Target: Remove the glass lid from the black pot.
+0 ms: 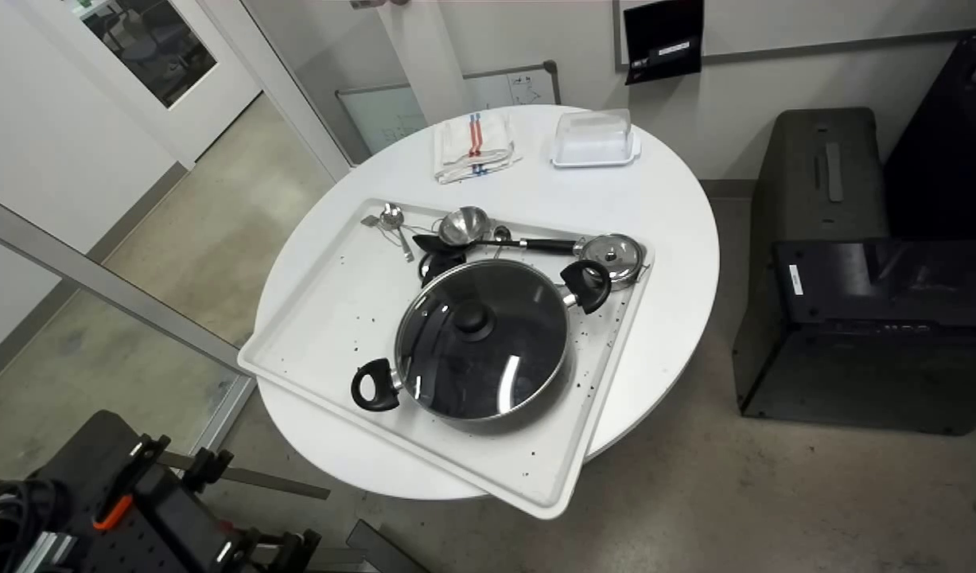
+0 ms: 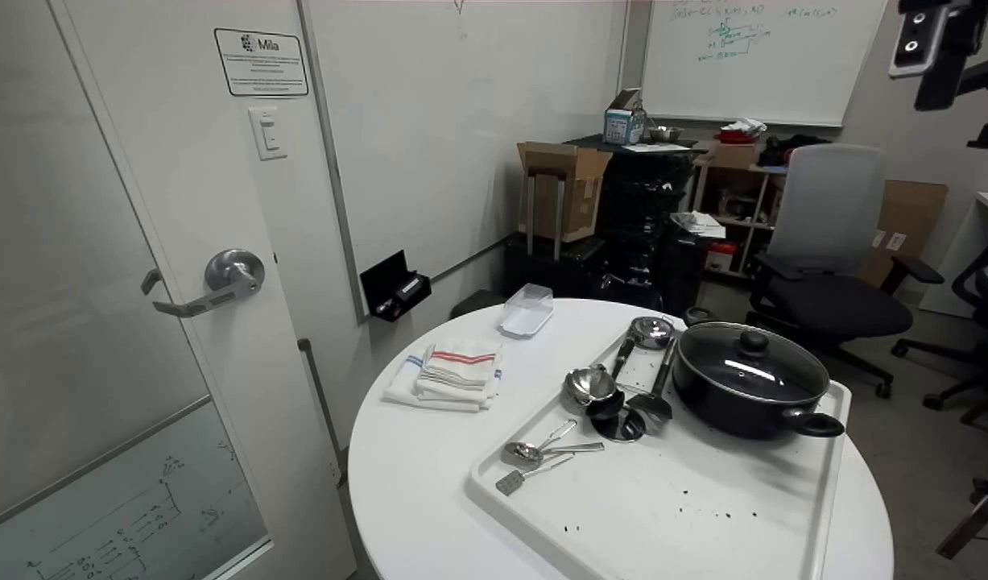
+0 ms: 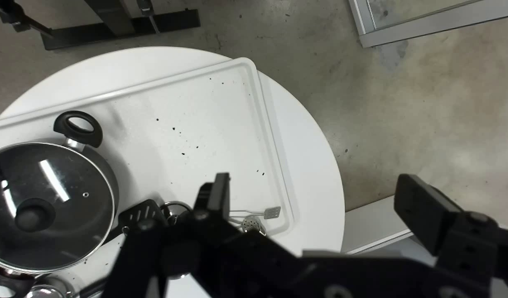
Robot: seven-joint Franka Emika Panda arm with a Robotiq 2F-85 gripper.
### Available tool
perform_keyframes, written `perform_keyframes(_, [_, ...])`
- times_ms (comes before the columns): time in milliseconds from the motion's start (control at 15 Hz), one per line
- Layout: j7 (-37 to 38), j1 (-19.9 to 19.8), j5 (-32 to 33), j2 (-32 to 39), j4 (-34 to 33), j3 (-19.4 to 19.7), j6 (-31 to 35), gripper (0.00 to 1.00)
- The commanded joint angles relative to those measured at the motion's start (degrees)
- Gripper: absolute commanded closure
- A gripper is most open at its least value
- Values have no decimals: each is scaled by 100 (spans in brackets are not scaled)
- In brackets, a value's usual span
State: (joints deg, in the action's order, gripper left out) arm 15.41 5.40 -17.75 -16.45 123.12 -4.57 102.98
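the hand (image 3: 315, 192) hangs wide-spread, well apart from the lid (image 1: 484, 354).

The scribbled whiteboard (image 2: 763, 76), wheeled chair (image 2: 825, 213) and printed sign (image 2: 262, 63) show an office-like room.

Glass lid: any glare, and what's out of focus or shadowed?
In both exterior views, bright reflections on the glass lid; wrist view, bright streaks on it, the gripper close up and out of focus, a soft shadow on the white tray beside the black pot.
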Motion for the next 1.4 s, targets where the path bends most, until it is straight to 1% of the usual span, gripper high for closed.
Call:
perform_keyframes(0, [68,-118,134,150,62,-67,265,0])
perform_keyframes(333, [134,-277,409,354,330,-21,1030,0])
perform_keyframes(600, [261,-472,844,615,533,49,1537,0])
perform_keyframes(1000, [743,-762,1592,1163,757,227,2202,0])
perform_keyframes(1333, [1198,-905,2147,1723,815,483,2864,0])
